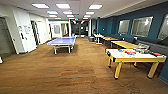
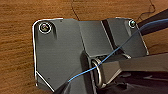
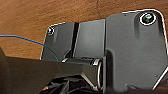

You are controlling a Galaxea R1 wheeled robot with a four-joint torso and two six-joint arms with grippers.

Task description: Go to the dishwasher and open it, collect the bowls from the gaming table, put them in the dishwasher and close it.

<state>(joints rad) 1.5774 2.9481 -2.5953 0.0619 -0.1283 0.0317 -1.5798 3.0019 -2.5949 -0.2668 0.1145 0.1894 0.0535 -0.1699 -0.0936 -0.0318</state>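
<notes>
Brown carpet (image 1: 75, 72) runs the length of a long common room under rows of ceiling light panels, with white walls on one side and a dark teal wall with windows on the other. At the right of the head view stands the gaming table (image 1: 136, 57), white-topped with a yellow edge and yellow legs, its long side running out from the teal wall. On that top lie several small colourful things, blue near the middle, orange-red just beside it, dark and reddish shapes toward the far right end; these are probably the bowls (image 1: 129, 52) and game boxes, but they are too blurred to sort out or count. They sit spread over the whole top, near the left end too, which would suit a reach from the open carpet side.

Beyond it, further yellow-orange tables (image 1: 126, 44) line the same wall. A blue table-tennis table (image 1: 62, 41) stands out in the middle of the room, well apart from the gaming table. Past it the room narrows to a dark doorway area at the far end.

Both wrist views look down over the robot's own dark plate at the carpet, with a thin blue cable (image 2: 112, 52) crossing. Whether either gripper is spread or closed cannot be told. I judge the robot to be driving, arms hanging low and carrying nothing visible.
</notes>
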